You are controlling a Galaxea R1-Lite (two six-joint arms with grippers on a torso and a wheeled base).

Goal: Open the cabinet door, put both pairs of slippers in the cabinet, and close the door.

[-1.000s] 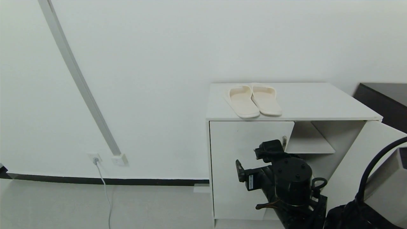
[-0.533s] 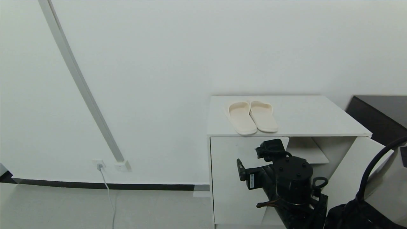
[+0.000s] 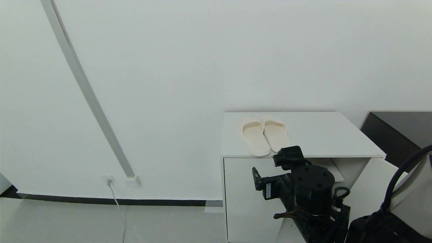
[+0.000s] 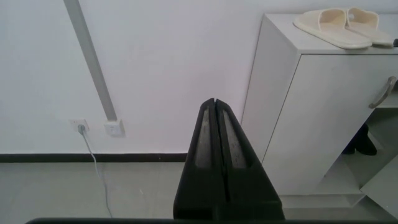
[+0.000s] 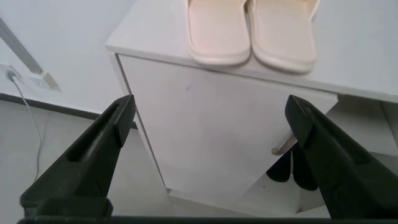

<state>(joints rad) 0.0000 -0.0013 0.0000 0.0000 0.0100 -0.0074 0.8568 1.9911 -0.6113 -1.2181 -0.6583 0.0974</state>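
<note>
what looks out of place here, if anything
The cream slippers lie on top of the cabinet rather than inside it, with their near ends right at its front edge. The cabinet's right door stands open. Nothing looks spilled or damaged.

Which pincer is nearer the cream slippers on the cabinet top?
Right. Right pincer, open, faces the closed door just below the slippers. Left pincer, shut, is farther off, out past the cabinet's left side.
</note>
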